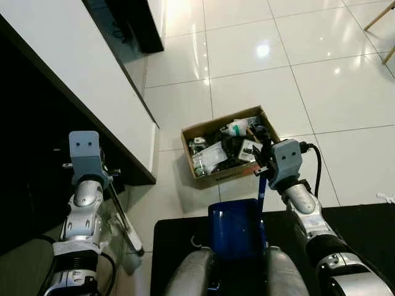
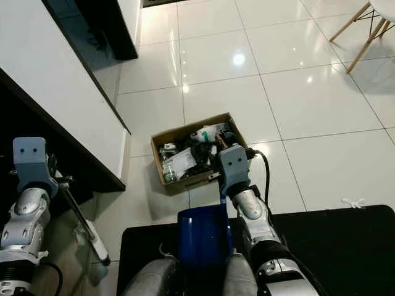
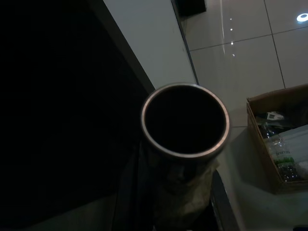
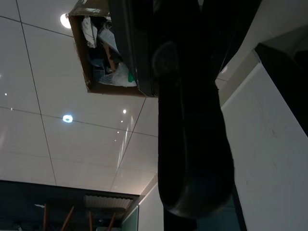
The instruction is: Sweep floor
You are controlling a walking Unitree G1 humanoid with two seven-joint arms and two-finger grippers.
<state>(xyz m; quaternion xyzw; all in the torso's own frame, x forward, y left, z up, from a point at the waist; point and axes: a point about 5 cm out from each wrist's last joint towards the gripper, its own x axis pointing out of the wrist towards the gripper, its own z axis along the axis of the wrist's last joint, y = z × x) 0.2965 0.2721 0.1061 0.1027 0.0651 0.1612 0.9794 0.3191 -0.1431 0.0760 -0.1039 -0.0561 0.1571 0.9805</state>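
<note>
A metal broom handle (image 1: 123, 216) slants down from my left gripper (image 1: 110, 176), which is shut on it beside the dark cabinet front. The handle's round open end (image 3: 185, 120) faces the left wrist camera, with pale bristles (image 3: 185, 192) below it. A blue dustpan (image 1: 234, 228) stands upright between my legs, over the black mat (image 1: 364, 228). My right gripper (image 1: 264, 165) is shut on its thin blue handle (image 1: 262, 188). Just beyond the dustpan sits an open cardboard box (image 1: 222, 176) full of wrappers and rubbish.
A long white-topped cabinet (image 1: 74, 68) with a dark front runs along the left. Glossy white floor tiles (image 1: 321, 80) spread ahead and to the right. Wooden chair legs (image 2: 358, 24) stand at the far right. A small white scrap (image 2: 352, 202) lies by the mat's edge.
</note>
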